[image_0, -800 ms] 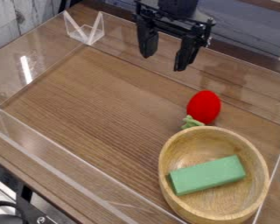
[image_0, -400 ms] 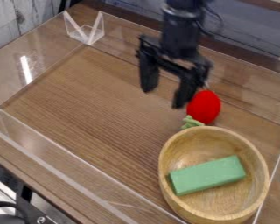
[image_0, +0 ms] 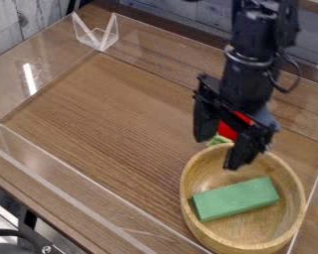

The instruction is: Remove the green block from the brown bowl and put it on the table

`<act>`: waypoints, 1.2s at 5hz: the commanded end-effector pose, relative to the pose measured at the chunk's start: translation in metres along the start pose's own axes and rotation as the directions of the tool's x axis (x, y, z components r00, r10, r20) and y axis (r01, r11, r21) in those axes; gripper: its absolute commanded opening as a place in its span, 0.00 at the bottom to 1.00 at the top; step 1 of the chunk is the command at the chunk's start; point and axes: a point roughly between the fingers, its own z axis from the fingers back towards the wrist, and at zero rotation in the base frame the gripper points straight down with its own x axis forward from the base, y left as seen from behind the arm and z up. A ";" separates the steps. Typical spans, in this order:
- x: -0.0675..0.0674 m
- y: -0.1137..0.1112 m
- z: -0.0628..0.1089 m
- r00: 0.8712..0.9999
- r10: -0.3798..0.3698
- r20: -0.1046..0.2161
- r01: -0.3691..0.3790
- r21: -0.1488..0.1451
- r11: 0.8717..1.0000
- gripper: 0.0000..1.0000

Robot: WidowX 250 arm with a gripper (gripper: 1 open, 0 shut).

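The table [image_0: 108, 109] is the biggest thing here, a dark wood-grain top fenced by low clear acrylic walls [image_0: 43, 69], and it lies bare over most of its width to the left of the brown bowl [image_0: 202, 220]. That bowl, a wide shallow light-tan wooden dish with a thick rim, sits at the table's near right corner and serves as the landmark for everything else.

Above the bowl's far rim hangs the black robot arm [image_0: 261, 45], pointing straight down. Its gripper [image_0: 226, 134] has both jaws spread wide with nothing between them; the tips stand just over the bowl's far edge and touch nothing that can be made out.

Inside the bowl, toward its near side, lies the green block [image_0: 235, 198], a flat mint-green slab resting at a slight diagonal, clear of the jaws. Behind the bowl's far rim a red strawberry toy [image_0: 231, 127] is mostly hidden by the gripper.

The step in hand looks like the approach, with no grasp made yet. The next move probably calls for shifting toward the bowl's near side, descending so the jaws straddle the slab's narrow width, then closing without catching the rim.
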 end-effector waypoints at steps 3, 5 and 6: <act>-0.006 -0.022 -0.008 0.990 -0.082 0.113 0.082 0.003 0.997 1.00; -0.006 -0.019 -0.007 0.987 -0.014 0.163 0.016 -0.012 1.000 1.00; -0.005 -0.017 -0.007 0.985 0.012 0.170 -0.009 -0.019 1.000 1.00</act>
